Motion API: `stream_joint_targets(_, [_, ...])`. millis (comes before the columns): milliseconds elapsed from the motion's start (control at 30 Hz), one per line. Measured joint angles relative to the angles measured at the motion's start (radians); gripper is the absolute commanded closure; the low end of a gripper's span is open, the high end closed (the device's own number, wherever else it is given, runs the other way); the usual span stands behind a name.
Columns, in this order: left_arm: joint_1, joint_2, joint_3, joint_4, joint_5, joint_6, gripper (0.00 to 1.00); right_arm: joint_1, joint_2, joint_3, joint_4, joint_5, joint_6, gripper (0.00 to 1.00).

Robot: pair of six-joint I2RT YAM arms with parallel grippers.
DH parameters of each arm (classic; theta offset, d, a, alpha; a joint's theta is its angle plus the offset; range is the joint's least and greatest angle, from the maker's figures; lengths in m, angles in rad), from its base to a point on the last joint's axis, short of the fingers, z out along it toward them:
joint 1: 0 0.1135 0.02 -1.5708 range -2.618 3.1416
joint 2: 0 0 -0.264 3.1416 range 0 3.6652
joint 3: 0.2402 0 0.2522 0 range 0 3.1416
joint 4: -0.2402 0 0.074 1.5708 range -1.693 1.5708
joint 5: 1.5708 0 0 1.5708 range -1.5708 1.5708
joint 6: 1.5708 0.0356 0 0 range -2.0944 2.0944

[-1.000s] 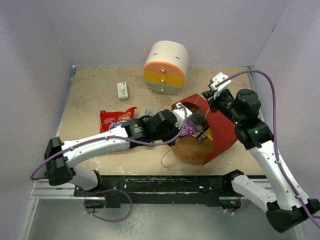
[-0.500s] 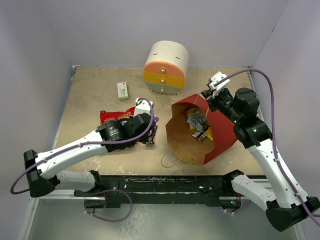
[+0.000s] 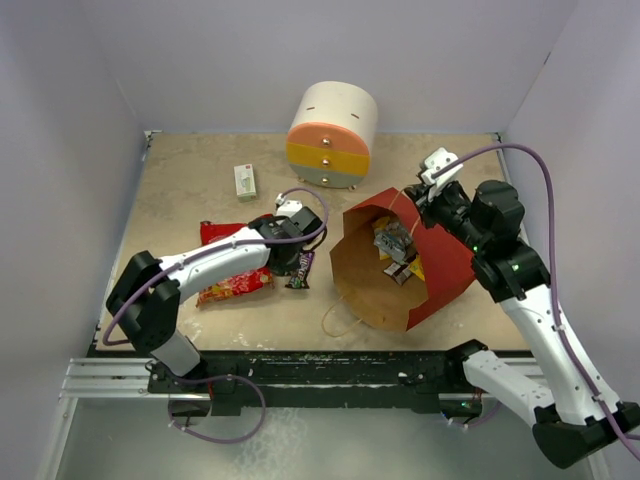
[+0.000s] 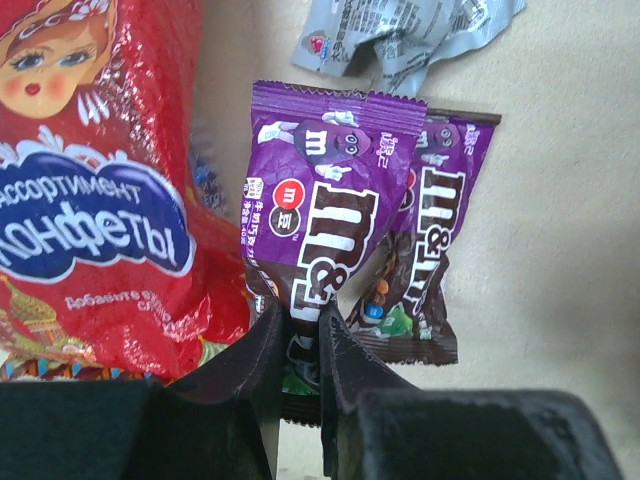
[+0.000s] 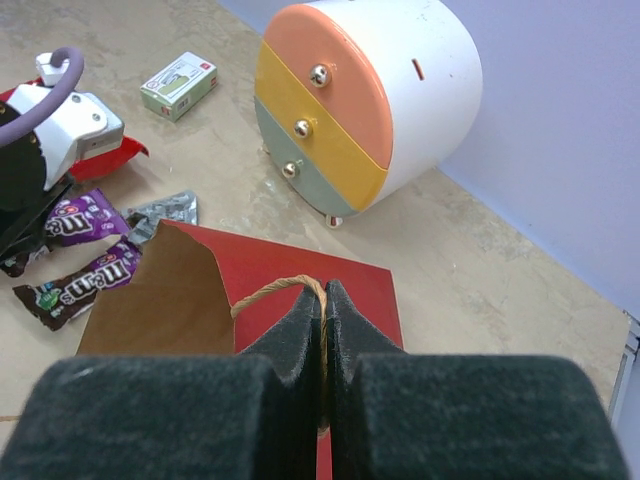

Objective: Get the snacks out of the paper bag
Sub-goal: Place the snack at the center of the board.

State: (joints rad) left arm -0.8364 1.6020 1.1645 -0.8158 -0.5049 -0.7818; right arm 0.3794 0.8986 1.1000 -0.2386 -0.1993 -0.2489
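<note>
The left claw (image 4: 298, 322) is closed narrow on the lower end of a purple candy packet (image 4: 330, 190). In the left wrist view the packet stands straight out from the fingertips. Its long axis is in line with the claw, and its crimped top seam is the farthest end. A dark brown candy packet (image 4: 435, 240) lies partly under it on the right, nearly parallel to it. A silver wrapper (image 4: 400, 35) lies crumpled beyond both. The red chip bag (image 4: 90, 180) lies on the left, close against the purple packet. All of these but the held packet are on the table (image 3: 180, 200), outside the paper bag (image 3: 445, 265).

The left arm stretches low from its base at the near left. Its forearm runs to the right, and the wrist is bent so that the claw points toward the near edge.

The paper bag lies on its side with its mouth turned to the left and its bottom to the right. The brown inside shows, with some wrappers inside (image 3: 395, 245). The right claw (image 5: 325, 300) is pressed shut on the twisted handle (image 5: 275, 290) at the upper rim of the bag. The right arm rises from the near right with its elbow high, and the wrist reaches over the far rim of the bag. The round drawer unit (image 3: 332, 122) stands behind the bag, apart from it.
</note>
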Motion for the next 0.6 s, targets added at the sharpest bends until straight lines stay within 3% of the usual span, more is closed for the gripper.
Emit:
stream_joint_targets(133, [0.033,0.003,-0.020,0.050,0.047,0.026,0.97,0.000,-0.016,-0.001,-0.004,0.006,0.000,1.00])
stream_joint_targets(533, [0.051,0.069,-0.056,0.110,0.193,0.016,0.27,0.000,-0.032,-0.001,-0.036,0.042,-0.027,1.00])
stream_joint_targets(600, [0.051,0.052,-0.057,0.112,0.215,0.015,0.20,0.000,-0.038,0.000,-0.059,0.051,-0.064,1.00])
